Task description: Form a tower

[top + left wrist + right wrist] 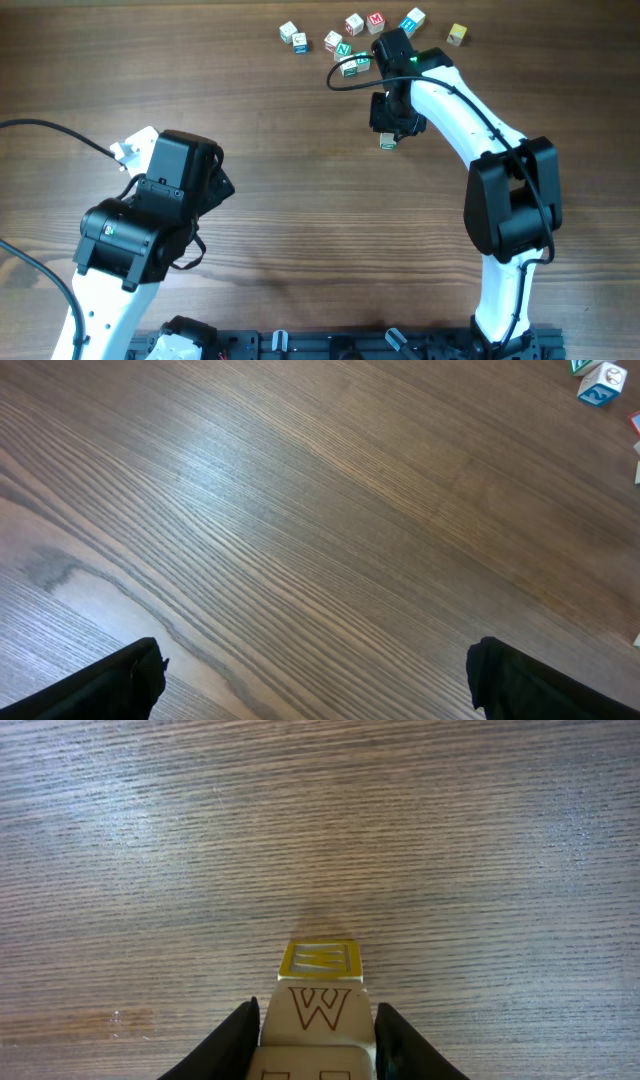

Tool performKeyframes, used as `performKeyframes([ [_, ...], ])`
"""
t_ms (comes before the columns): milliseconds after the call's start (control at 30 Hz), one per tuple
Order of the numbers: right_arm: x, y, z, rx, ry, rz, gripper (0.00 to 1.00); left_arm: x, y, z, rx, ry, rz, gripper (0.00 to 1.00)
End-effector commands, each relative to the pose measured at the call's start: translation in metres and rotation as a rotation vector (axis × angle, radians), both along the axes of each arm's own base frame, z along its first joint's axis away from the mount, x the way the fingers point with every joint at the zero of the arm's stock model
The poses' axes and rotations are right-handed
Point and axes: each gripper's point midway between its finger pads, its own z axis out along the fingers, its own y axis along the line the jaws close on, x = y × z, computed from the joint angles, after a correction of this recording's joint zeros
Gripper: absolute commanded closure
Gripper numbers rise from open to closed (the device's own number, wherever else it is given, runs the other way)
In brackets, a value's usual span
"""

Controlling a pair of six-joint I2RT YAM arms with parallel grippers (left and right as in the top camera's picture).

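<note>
- Right gripper (317, 1020) pinches the W cube (320, 1000), at 2 o'clock from the table's (300, 150) middle.
- Loose cubes (354, 24) lie scattered at its 12 o'clock, well apart from it.
- Left gripper (315, 680) is spread wide, at 8 o'clock.

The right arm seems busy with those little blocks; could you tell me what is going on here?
The right gripper is set around a wooden block marked W, with a finger close against each side. Whether it has a firm grip is not clear. The left gripper hangs wide open over the bare table, holding nothing. The other letter cubes lie loose at the far side.
</note>
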Motion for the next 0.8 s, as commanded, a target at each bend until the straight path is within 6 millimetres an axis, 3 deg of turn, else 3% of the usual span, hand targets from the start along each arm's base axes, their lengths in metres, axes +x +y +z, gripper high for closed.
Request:
performKeyframes([
  [0, 0.002, -0.004, -0.007, -0.025, 0.001, -0.008, 0.63, 0.000, 0.002, -0.003, -0.011, 0.001, 0.021, 0.00],
  [67, 0.002, -0.004, -0.007, -0.024, 0.000, -0.008, 0.62, 0.000, 0.002, -0.003, -0.011, 0.001, 0.021, 0.00],
  [200, 0.004, -0.007, -0.006, -0.039, -0.009, -0.010, 0.43, 0.000, 0.002, -0.003, -0.011, 0.001, 0.021, 0.00],
  [300, 0.004, -0.007, -0.006, -0.042, -0.009, -0.003, 0.34, 0.000, 0.002, -0.003, -0.011, 0.001, 0.021, 0.00],
  [467, 0.003, 0.003, -0.002, -0.012, -0.001, 0.179, 0.02, 0.000, 0.002, -0.003, -0.011, 0.001, 0.021, 0.00],
  [500, 0.003, 0.005, 0.000, -0.005, -0.002, 0.205, 0.00, 0.000, 0.002, -0.003, -0.011, 0.001, 0.021, 0.00],
  [700, 0.012, 0.012, 0.054, -0.020, -0.086, 0.493, 0.00, 0.000, 0.002, -0.003, -0.011, 0.001, 0.021, 0.00],
  [767, 0.011, 0.011, 0.076, -0.054, -0.137, 0.673, 0.00, 0.000, 0.002, -0.003, -0.011, 0.001, 0.021, 0.00],
])
